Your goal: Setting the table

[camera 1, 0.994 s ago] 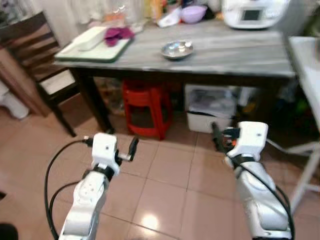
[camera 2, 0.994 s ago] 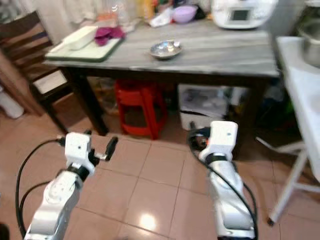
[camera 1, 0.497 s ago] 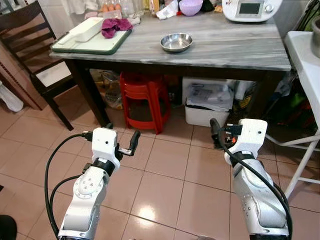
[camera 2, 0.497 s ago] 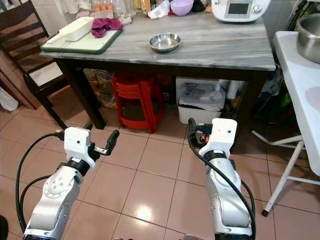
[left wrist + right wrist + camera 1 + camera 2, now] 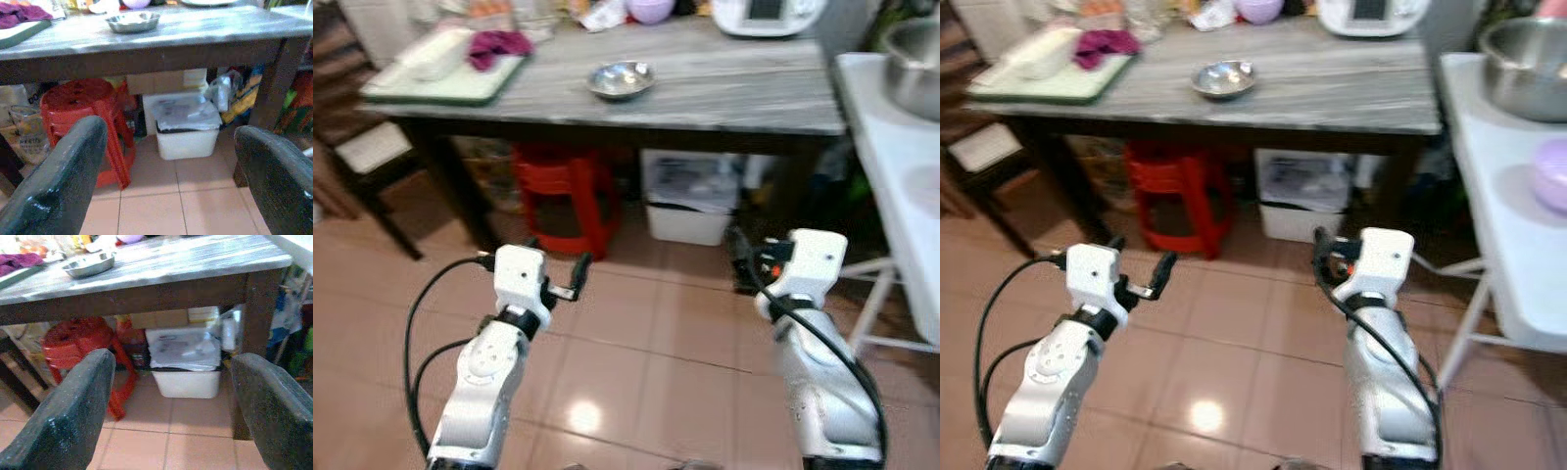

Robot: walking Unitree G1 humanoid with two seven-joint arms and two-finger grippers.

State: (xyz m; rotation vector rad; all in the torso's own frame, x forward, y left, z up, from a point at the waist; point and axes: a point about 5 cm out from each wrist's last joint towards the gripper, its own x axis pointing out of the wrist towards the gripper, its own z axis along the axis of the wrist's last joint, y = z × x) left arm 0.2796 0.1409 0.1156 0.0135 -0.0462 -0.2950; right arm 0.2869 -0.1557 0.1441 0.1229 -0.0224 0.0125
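Observation:
A small steel bowl (image 5: 621, 79) sits on the grey stone-look table (image 5: 734, 93), toward its middle. A green tray (image 5: 431, 86) with a white block and a magenta cloth (image 5: 496, 43) lies at the table's left end. Both arms are held out a little above table height over the tiled floor, well short of the table. My left gripper (image 5: 168, 128) is open with nothing between its fingers. My right gripper (image 5: 171, 357) is open and empty too. Both wrist views look under the table edge.
Under the table stand a red stool (image 5: 558, 191) and a white lidded box (image 5: 690, 201). A dark chair (image 5: 367, 147) is at the left. A white side table (image 5: 1503, 196) at the right carries a big steel pot (image 5: 1528, 64) and a purple dish (image 5: 1552, 186). Brown floor tiles lie between me and the table.
The whole picture has shifted left, bringing the white side table and its pot further into view, and it is blurred. Both arms keep the same pose, grippers still open.

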